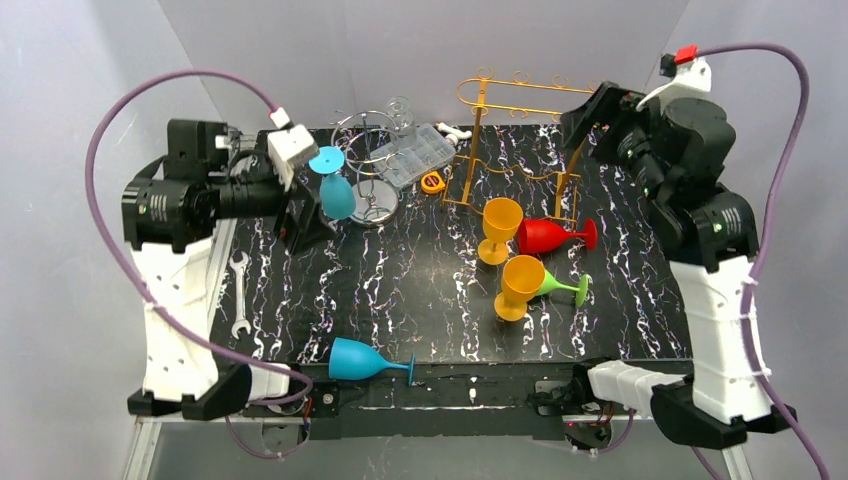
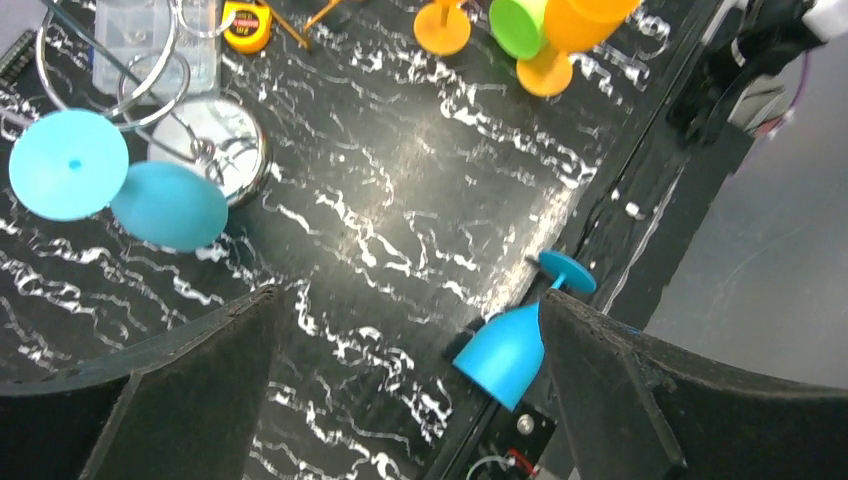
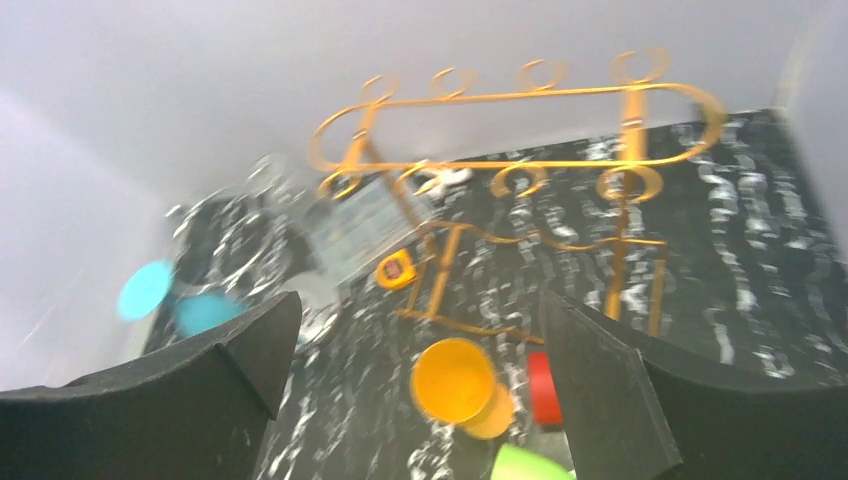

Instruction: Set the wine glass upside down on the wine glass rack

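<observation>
Grey walls box in a black marbled counter [image 1: 420, 290] scattered with coloured glasses [image 1: 520, 285]; at its rear left a blue glass [image 1: 336, 190] hangs bowl-down on the silver rack [image 1: 372, 165]. Just beside it the left arm [image 1: 200, 205] reaches sideways, the left fingers [image 2: 190, 390] spread wide and empty. Up by the gold rack [image 1: 520, 100] the right arm [image 1: 690, 140] is raised, the right fingers [image 3: 200, 390] likewise apart, holding nothing.

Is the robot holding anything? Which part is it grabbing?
Nothing is held. The left gripper and right gripper both stand open and empty.
</observation>
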